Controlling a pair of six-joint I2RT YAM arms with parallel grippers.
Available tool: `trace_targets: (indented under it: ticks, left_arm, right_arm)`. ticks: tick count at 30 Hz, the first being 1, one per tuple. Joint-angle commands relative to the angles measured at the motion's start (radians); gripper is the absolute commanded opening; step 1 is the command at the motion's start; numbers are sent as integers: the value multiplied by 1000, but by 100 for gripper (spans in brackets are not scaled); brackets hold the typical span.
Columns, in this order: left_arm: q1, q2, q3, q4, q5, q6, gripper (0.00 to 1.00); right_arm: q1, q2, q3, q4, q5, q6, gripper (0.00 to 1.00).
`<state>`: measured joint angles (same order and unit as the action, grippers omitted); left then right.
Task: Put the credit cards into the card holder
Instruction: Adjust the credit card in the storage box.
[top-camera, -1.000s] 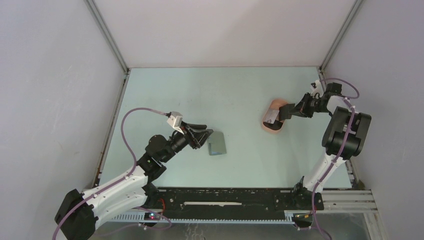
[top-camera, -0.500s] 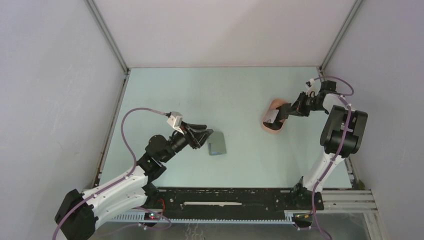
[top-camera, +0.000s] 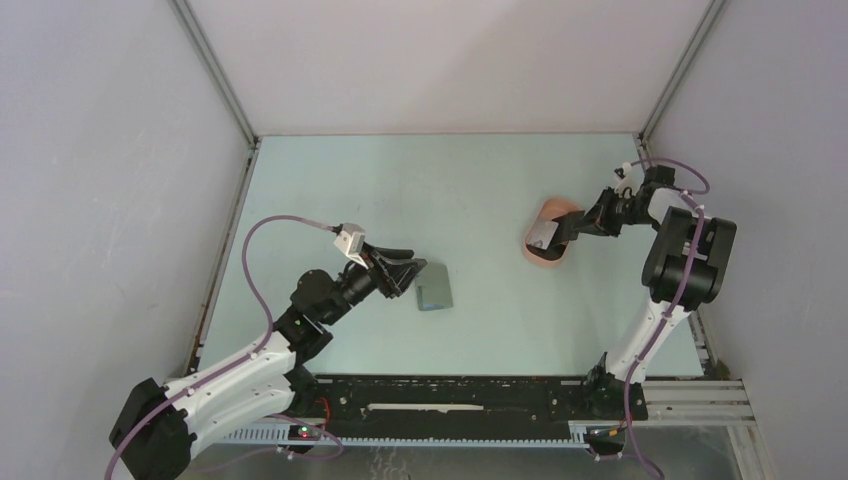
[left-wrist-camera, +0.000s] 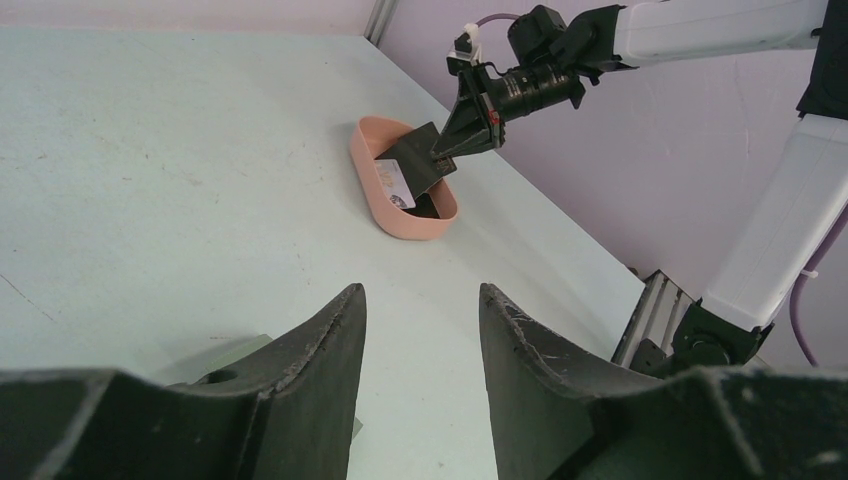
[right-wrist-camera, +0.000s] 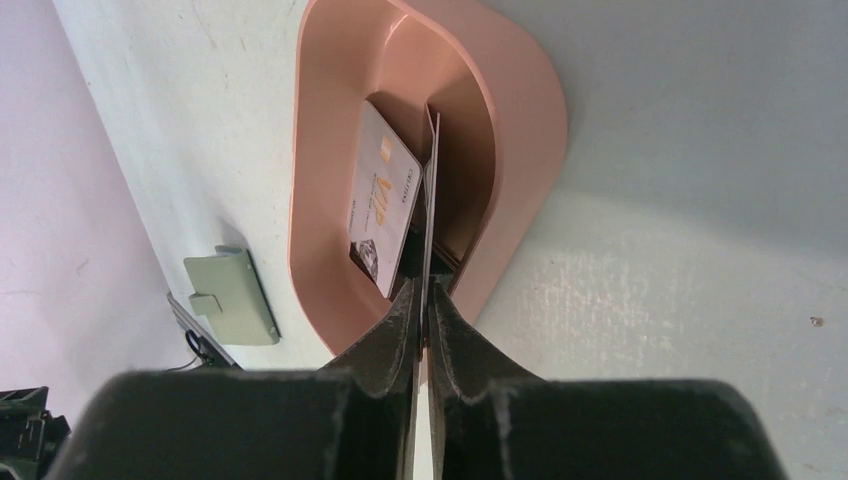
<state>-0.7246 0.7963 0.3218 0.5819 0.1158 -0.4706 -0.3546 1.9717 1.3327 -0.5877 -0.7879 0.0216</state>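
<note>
Presently: card stock, one pinched

Left gripper: jaws spread, empty; card holder lay just beside its fingertips. Far ahead, right gripper pinched black card edge-up inside pink tray; pale card leaned alongside it.

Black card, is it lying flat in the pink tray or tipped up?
Tipped up. The right gripper pinches the black card, tilted steeply, over the pale card in the pink tray.
</note>
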Motion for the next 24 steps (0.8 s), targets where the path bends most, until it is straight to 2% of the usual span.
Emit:
trace_targets:
  ticks: [1,8,24]
  left_arm:
    - [-4,-6,0,39,11,2,51]
    - [-6,-11,-2,39,8,1,51]
    - [-6,-1,0,39,10,-3,51]
  right_arm:
    - [-19,21,37,-10,-39,-10,13]
    - [-30,29,37,-11,-57,-8,13]
    - [-46,-111,37,-25,5,-60,0]
